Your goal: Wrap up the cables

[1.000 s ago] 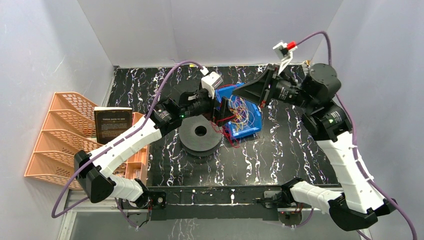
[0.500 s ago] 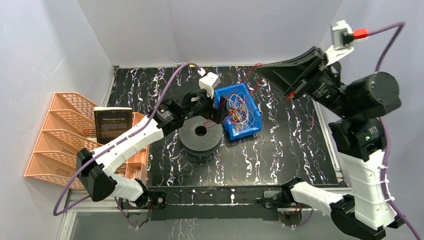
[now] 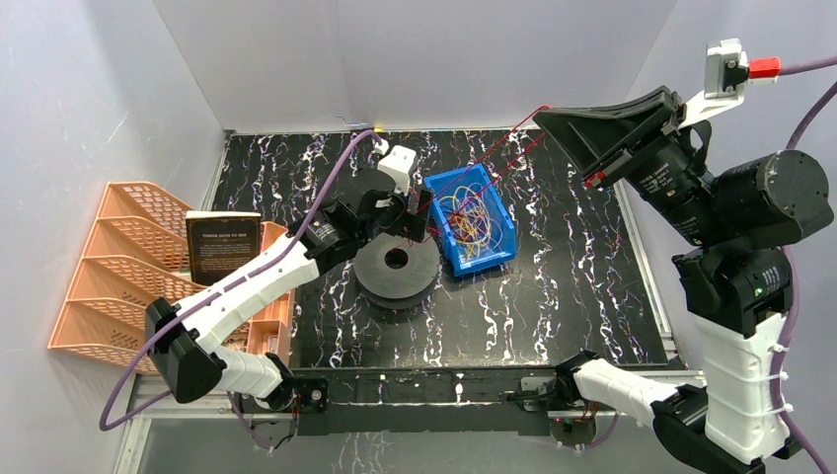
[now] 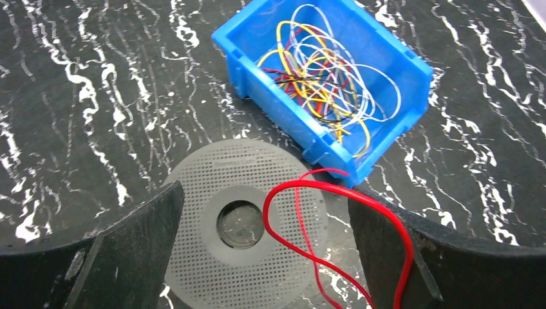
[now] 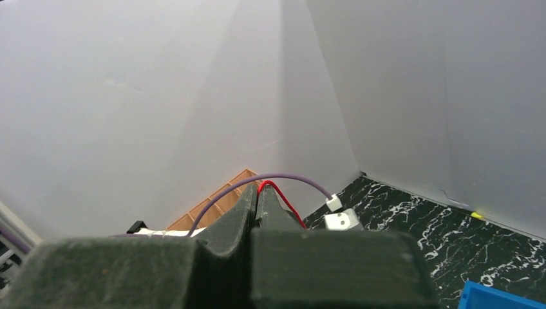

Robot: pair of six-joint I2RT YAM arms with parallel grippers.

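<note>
A loose tangle of thin yellow, white, red and orange cables point(image 3: 472, 215) lies in a blue bin point(image 3: 496, 255); it also shows in the left wrist view point(image 4: 322, 84). One red strand point(image 3: 508, 133) hangs in a slack loop from my right gripper point(image 3: 546, 115), which is raised high and shut on it point(image 5: 256, 192). My left gripper point(image 3: 415, 209) hangs open above a dark perforated spool point(image 4: 219, 257). The red strand point(image 4: 309, 187) loops between its jaws point(image 4: 265, 193) and drapes over the right finger point(image 4: 444, 257).
An orange tiered rack point(image 3: 123, 262) stands at the left with a black book point(image 3: 223, 247) against it. The spool point(image 3: 397, 265) sits just left of the bin. White walls close the back and sides.
My right gripper rose up and to the right, lifting the red strand, which hangs loose. My left gripper shifted slightly left, off the bin and above the spool.
</note>
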